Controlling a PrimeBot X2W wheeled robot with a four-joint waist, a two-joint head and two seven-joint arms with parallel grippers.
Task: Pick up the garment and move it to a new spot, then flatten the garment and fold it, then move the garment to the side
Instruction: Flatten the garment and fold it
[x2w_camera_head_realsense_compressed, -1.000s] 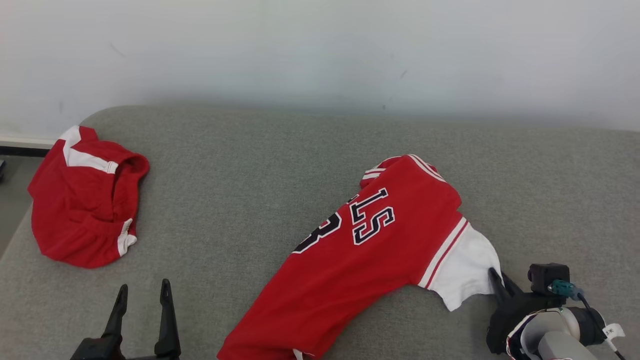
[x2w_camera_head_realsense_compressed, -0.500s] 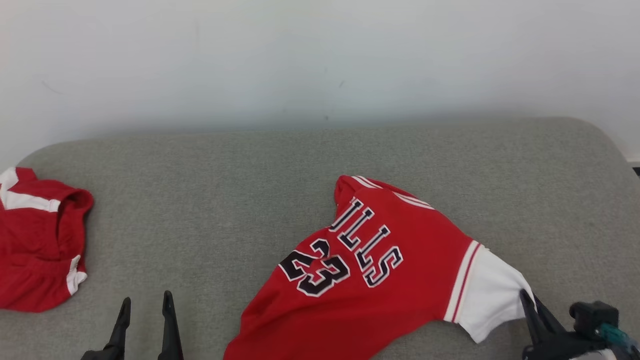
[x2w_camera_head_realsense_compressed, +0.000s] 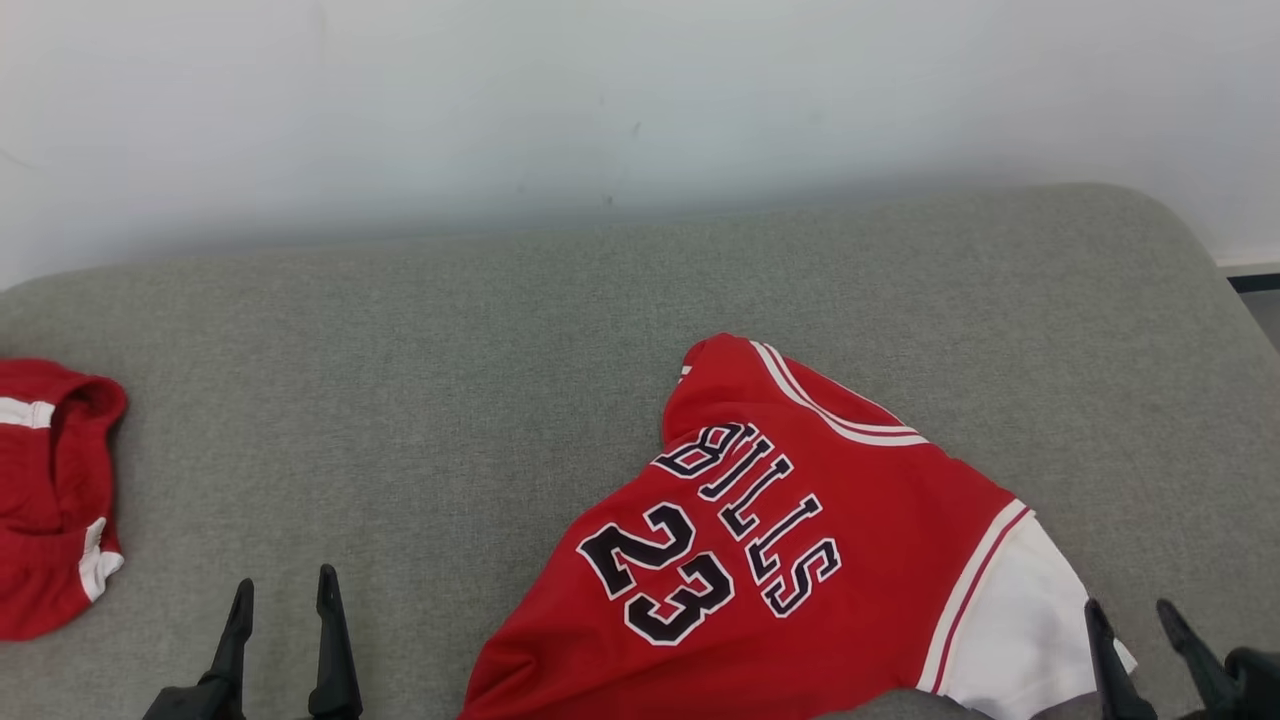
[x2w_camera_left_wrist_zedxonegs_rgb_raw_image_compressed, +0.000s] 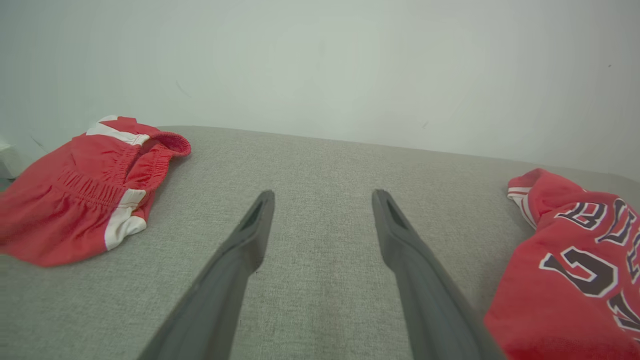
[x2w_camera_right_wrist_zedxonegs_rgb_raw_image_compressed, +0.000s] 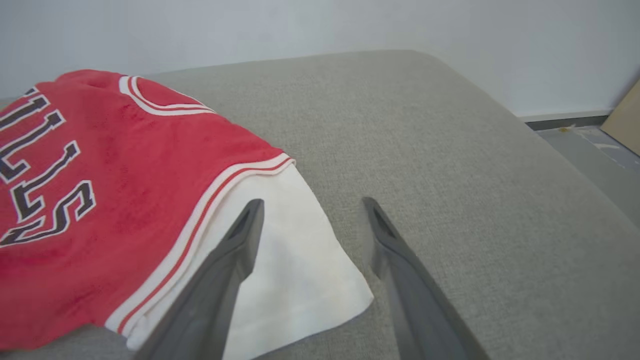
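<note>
Fig. Red basketball jersey (x2w_camera_head_realsense_compressed: 780, 560), lettered "BULLS 23", lay rumpled on the grey upholstered pad (x2w_camera_head_realsense_compressed: 400, 380), right of the middle and reaching to the front edge. Its collar end pointed toward the back edge and its white sleeve (x2w_camera_head_realsense_compressed: 1030, 620) was spread toward the front right corner. The right gripper (x2w_camera_head_realsense_compressed: 1128, 612) stood at that sleeve with its fingers spread, one finger above the white cloth and the other above bare pad, pinching nothing. The left gripper (x2w_camera_head_realsense_compressed: 284, 580) hovered near the front edge, well apart from the jersey, its fingers also spread and empty. A pair of red shorts (x2w_camera_head_realsense_compressed: 50, 500) lay at the left edge. The jersey appeared to be set at its new spot, so flattening seemed the step in hand. To do this well, each gripper would probably best take an opposite outer edge, catching a single layer only. The grippers would then draw apart low over the pad, so that the humped collar end settles rather than bunching afresh.
</note>
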